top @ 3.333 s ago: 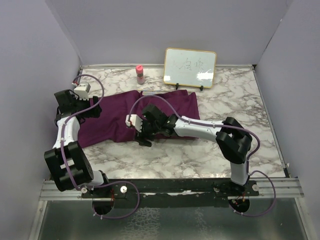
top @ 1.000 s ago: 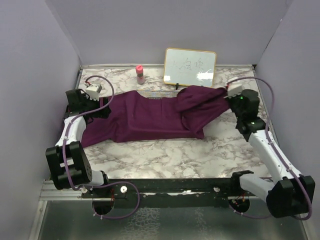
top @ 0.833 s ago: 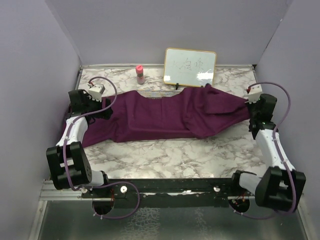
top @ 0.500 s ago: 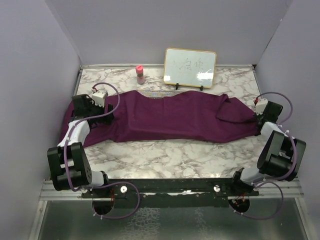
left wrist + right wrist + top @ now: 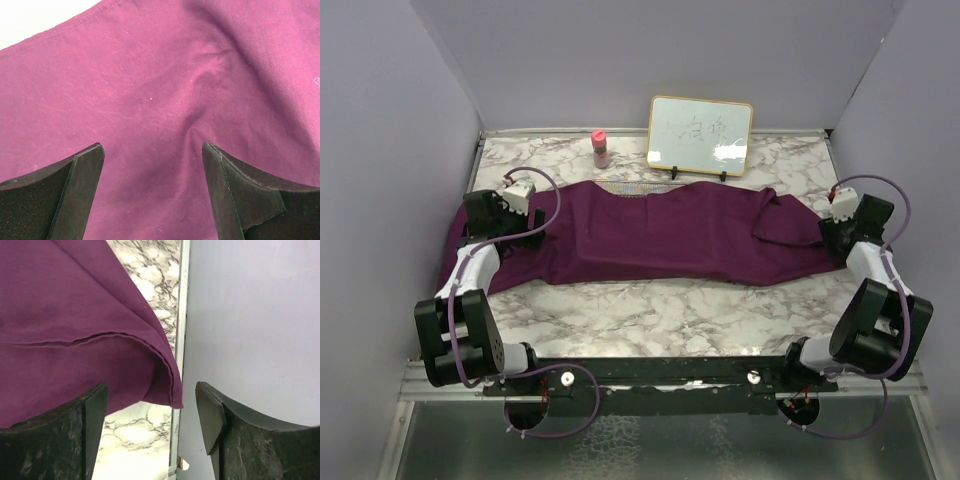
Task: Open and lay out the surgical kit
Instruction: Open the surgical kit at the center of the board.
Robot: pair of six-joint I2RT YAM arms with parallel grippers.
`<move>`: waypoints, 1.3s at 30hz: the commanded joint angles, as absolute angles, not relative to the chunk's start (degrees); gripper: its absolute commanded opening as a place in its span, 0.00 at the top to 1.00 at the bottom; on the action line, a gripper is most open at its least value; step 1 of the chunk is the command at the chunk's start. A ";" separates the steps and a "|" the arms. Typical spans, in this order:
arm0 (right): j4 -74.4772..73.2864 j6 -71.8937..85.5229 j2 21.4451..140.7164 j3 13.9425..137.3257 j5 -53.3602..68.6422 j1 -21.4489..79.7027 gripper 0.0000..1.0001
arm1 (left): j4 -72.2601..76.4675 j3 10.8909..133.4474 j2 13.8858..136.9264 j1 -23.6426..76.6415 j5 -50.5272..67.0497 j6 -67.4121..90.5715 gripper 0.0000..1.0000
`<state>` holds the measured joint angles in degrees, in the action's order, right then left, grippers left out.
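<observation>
Left tool [image 5: 152, 150] and right tool [image 5: 150, 390] are gaping open — the large dark purple cloth wrap [image 5: 660, 235] is drooping a corner between the right jaws, risking a snag.

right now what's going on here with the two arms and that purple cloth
Two robot arms are laying out the surgical kit's purple wrap, which lies stretched sideways across the marble table. The right fingers stand open at its right corner beside the side wall, gripping nothing. The left fingers hover open over its left part.
</observation>
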<state>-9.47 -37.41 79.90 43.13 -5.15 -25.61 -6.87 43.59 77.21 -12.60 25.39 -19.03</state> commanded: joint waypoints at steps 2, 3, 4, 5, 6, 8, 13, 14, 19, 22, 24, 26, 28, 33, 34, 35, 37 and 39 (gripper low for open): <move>-22.57 -37.08 74.38 48.98 9.22 -25.84 0.29 | -5.00 43.65 74.97 -12.29 24.22 -19.76 0.18; -23.67 -35.79 74.59 50.34 11.93 -25.80 0.29 | -4.86 43.82 75.07 -12.23 24.18 -19.85 0.18; -24.43 -34.33 75.38 51.91 14.57 -25.83 0.29 | -4.85 44.05 75.25 -12.22 24.17 -19.77 0.18; -24.99 -32.58 76.69 53.77 17.10 -25.84 0.29 | -4.77 44.32 75.43 -12.19 24.24 -19.73 0.18; -25.45 -31.01 78.60 56.63 19.28 -25.84 0.29 | -4.75 44.49 75.54 -12.17 24.26 -19.65 0.18; -26.46 -28.07 83.29 61.28 22.90 -25.84 0.31 | -4.67 44.99 75.95 -12.07 24.40 -19.41 0.18; -25.74 -24.14 95.07 71.15 26.55 -25.76 0.33 | -4.39 45.35 76.28 -11.56 24.54 -18.93 0.18; -25.86 -24.10 97.30 73.02 27.10 -25.75 0.33 | -4.21 45.35 76.32 -11.36 24.57 -18.79 0.18; -28.98 -25.48 107.06 81.54 29.08 -25.30 0.33 | -3.76 45.26 76.69 -10.59 24.59 -18.62 0.18; -31.22 -26.56 112.12 86.05 28.32 -24.98 0.33 | -3.72 45.20 76.84 -10.16 24.20 -18.74 0.18; -31.88 -27.21 114.84 88.19 27.61 -24.90 0.33 | -3.67 45.23 76.86 -9.94 24.13 -18.83 0.18; -32.18 -28.22 116.74 89.41 27.30 -24.80 0.33 | -3.55 44.97 76.83 -9.80 24.11 -18.82 0.18; -32.75 -29.61 118.27 90.12 27.33 -24.55 0.33 | -3.44 44.77 76.85 -9.63 24.06 -18.84 0.18; -33.03 -32.31 121.42 90.29 27.02 -24.13 0.37 | -2.87 44.31 77.12 -9.33 23.83 -18.90 0.18; -33.17 -32.66 121.88 90.52 27.22 -24.09 0.40 | -2.85 44.30 77.21 -9.22 23.86 -18.90 0.18; -33.36 -32.91 122.16 90.75 27.42 -24.13 0.42 | -2.88 44.30 77.26 -9.18 23.82 -18.91 0.18; -33.63 -33.11 122.56 91.09 27.83 -24.08 0.43 | -2.90 44.25 77.34 -9.01 23.69 -18.99 0.18; -34.41 -33.49 123.08 91.86 27.86 -23.85 0.43 | -2.88 44.18 77.34 -8.88 23.65 -18.98 0.18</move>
<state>-32.69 -31.51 121.73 88.99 26.28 -24.32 -4.32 43.62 77.06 -9.34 24.32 -18.81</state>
